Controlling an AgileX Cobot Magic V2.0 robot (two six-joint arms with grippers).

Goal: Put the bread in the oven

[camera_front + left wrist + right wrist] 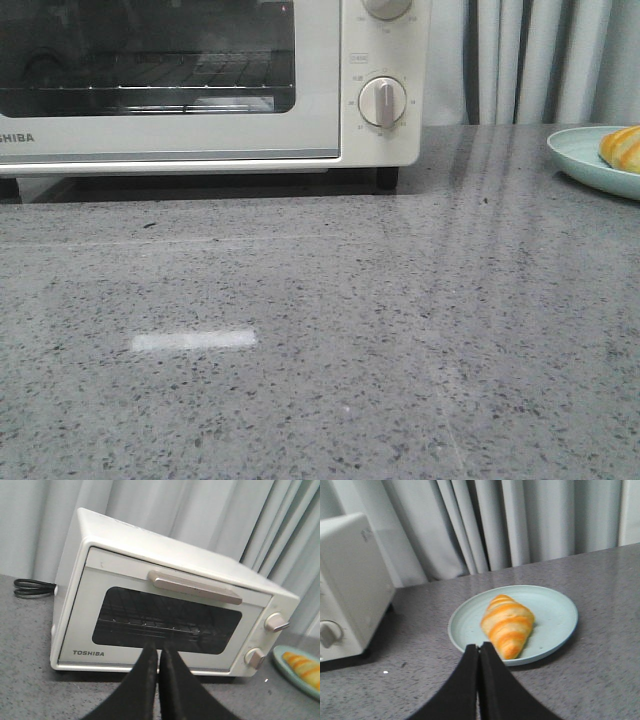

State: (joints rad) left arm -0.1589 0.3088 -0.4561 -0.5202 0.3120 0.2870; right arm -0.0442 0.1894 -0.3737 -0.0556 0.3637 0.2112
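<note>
We see the bread (507, 626) lying on a pale blue plate (555, 611) on the table (320, 340), off to the right of the oven (200, 90), whose door is closed. Our right gripper (479, 652) is pressed closed on nothing and sits just short of the plate's near rim, the bread straight ahead and its long axis running roughly away from the fingertips, so this arm is clearly the nearer. Our left gripper (158, 652), also closed and empty, faces the oven door handle (195, 586).
</note>
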